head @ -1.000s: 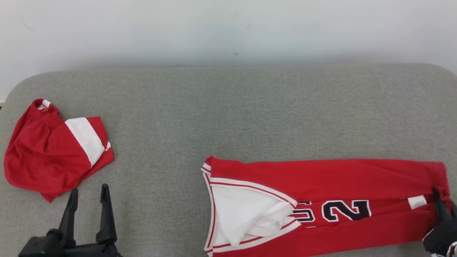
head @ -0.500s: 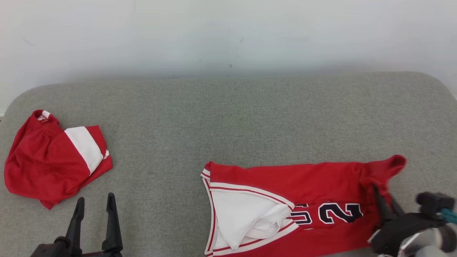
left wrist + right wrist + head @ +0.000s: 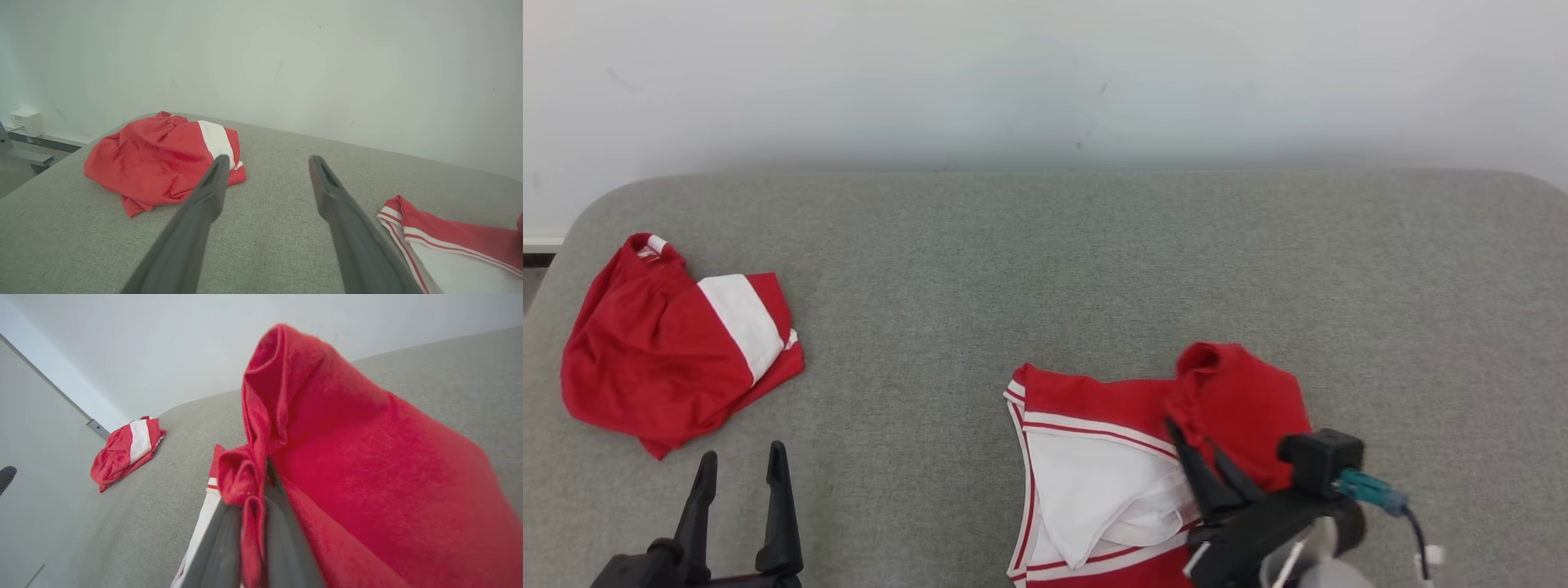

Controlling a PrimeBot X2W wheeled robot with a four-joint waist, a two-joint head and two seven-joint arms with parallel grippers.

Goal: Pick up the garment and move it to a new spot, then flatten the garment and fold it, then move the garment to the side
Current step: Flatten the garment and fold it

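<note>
Underneath everything lies the grey fabric-covered tabletop (image 3: 1045,269), with rounded corners and a pale wall behind it. On its near right part sits the task's thing, a red knit basketball jersey with white-and-red trim and a white lining (image 3: 1111,482). Its collar end lies flat towards the left, while its other end is raised in a loose hump over the body. At the far left, well apart, lies a crumpled red cloth bundle with a white band (image 3: 670,359).

The right hand (image 3: 1192,441) is pressed together on a gathered pinch of the jersey's red edge; the right wrist view shows the cloth bunched between the two fingers and draping over them. The left hand (image 3: 742,457) hangs spread and empty at the near left, touching nothing.

The jersey looks light, soft and limp, so it should sag and crease wherever it is not held. It is best taken at a hem or corner, ideally with a second pinch on the opposite corner to keep the fold square.

A second ago the jersey lay stretched out long to the right, with its number showing and the right hand at its far right end. Now that end has been carried leftwards over the body and hides the number. The slight shift of the bundle looks like camera movement.
</note>
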